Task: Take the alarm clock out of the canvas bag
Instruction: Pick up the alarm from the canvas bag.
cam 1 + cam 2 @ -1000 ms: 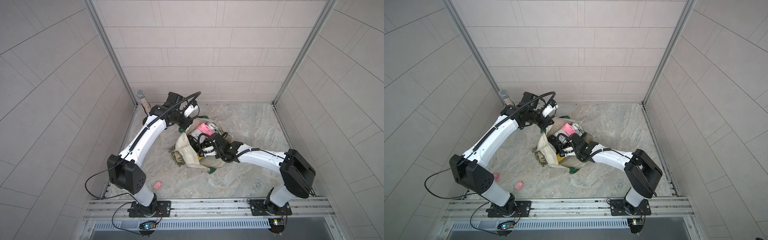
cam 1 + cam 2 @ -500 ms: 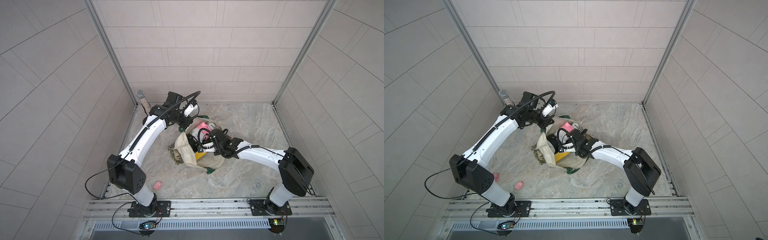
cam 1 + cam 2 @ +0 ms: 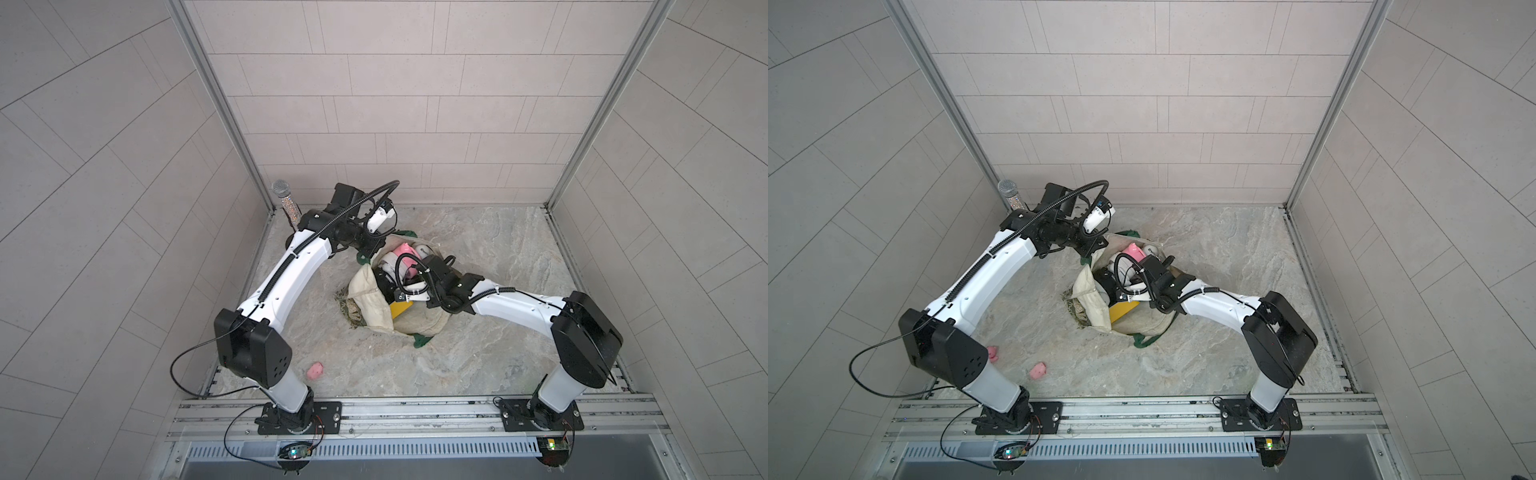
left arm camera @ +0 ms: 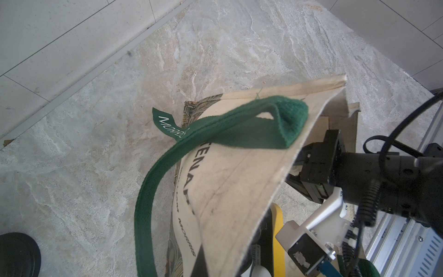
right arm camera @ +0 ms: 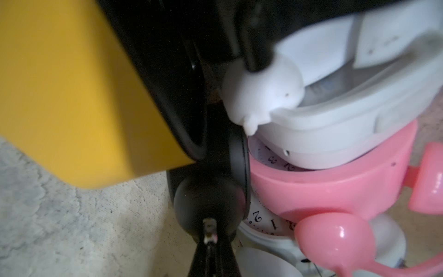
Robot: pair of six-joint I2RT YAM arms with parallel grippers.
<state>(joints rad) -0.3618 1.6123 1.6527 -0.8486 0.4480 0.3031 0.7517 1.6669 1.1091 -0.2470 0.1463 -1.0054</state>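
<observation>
The canvas bag (image 3: 374, 309) (image 3: 1092, 305) lies open on the stone floor. My left gripper (image 3: 368, 248) (image 4: 211, 273) is shut on its cream rim (image 4: 239, 191) and holds that side up; the green handle (image 4: 215, 134) drapes over it. My right gripper (image 3: 387, 286) (image 5: 210, 244) is inside the bag's mouth. Its fingertips are shut on a small metal stud on the bell of a black alarm clock (image 5: 208, 208). A pink alarm clock (image 5: 323, 184) (image 3: 405, 250) (image 3: 1133, 251) and a white clock face (image 5: 263, 223) lie right beside it.
Also in the bag are a yellow and black case (image 5: 72, 96) (image 3: 401, 308) and a white plastic thing (image 5: 335, 134). A microphone (image 3: 286, 199) stands in the back left corner. Small pink pieces (image 3: 315, 370) (image 3: 992, 353) lie on the floor near the left arm's base.
My right gripper has pushed a little further into the bag toward the back wall and closed fully. More of the yellow case shows. The left arm has held still.
</observation>
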